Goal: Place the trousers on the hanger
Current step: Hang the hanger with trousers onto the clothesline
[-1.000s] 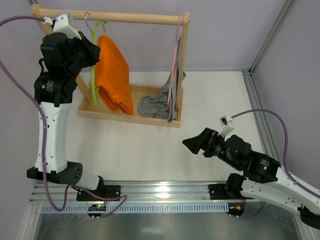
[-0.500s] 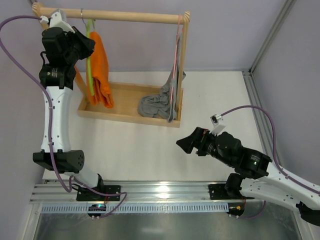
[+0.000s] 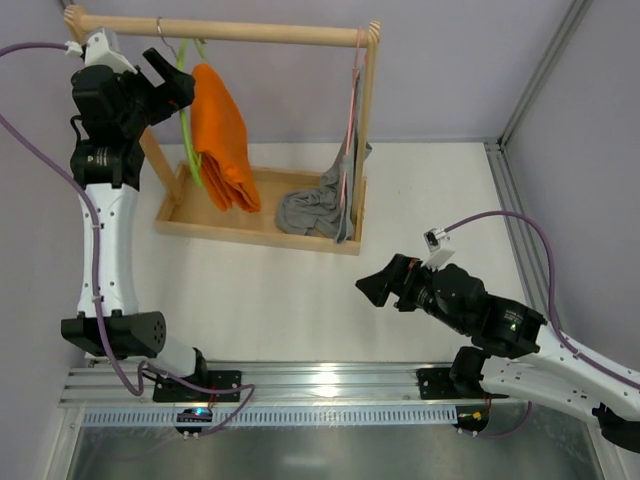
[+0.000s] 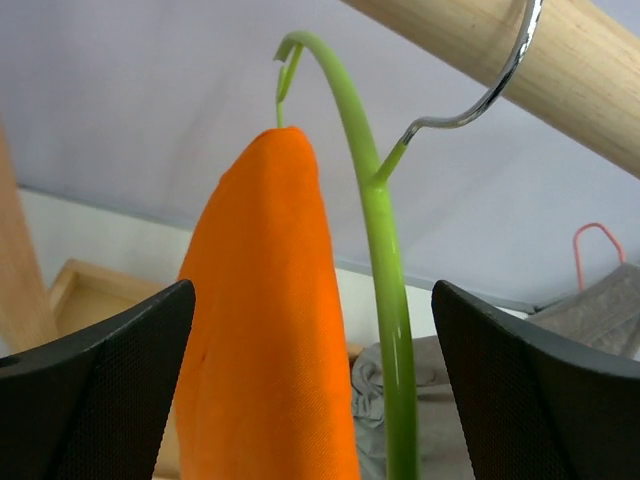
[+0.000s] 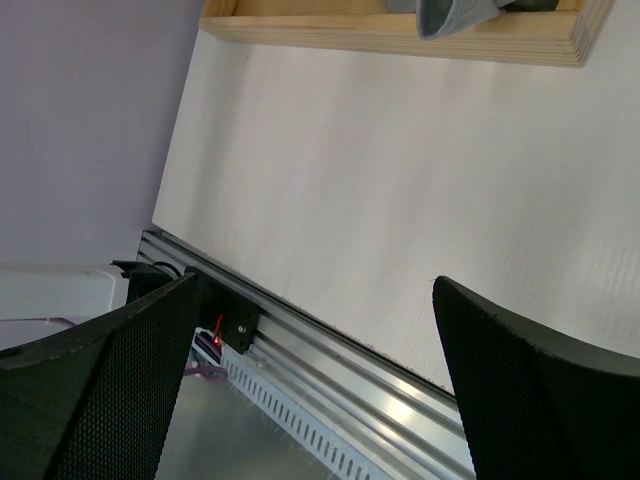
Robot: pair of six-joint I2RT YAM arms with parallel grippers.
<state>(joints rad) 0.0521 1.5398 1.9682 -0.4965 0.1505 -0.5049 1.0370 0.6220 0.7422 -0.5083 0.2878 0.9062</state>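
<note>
The orange trousers (image 3: 222, 140) hang folded over the lime-green hanger (image 3: 187, 150), whose metal hook (image 3: 160, 28) sits on the wooden rail (image 3: 260, 33). My left gripper (image 3: 170, 80) is open just left of them, touching neither. In the left wrist view the trousers (image 4: 265, 330) and the hanger (image 4: 385, 300) both hang between my spread fingers, with the hook (image 4: 490, 95) over the rail (image 4: 570, 70). My right gripper (image 3: 372, 290) is open and empty well above the table; in its own view (image 5: 315, 300) only the table and the frame rail show between the fingers.
A pink hanger (image 3: 352, 100) at the rail's right end carries a grey garment (image 3: 312, 212) that pools in the rack's wooden base tray (image 3: 250, 232). The rack's upright post (image 3: 366, 130) stands at the right. An aluminium rail (image 3: 320, 380) runs along the near table edge.
My left gripper has opened and let go of the green hanger. The hanger and trousers have swung a little to the right on the rail. The right arm has barely moved.
</note>
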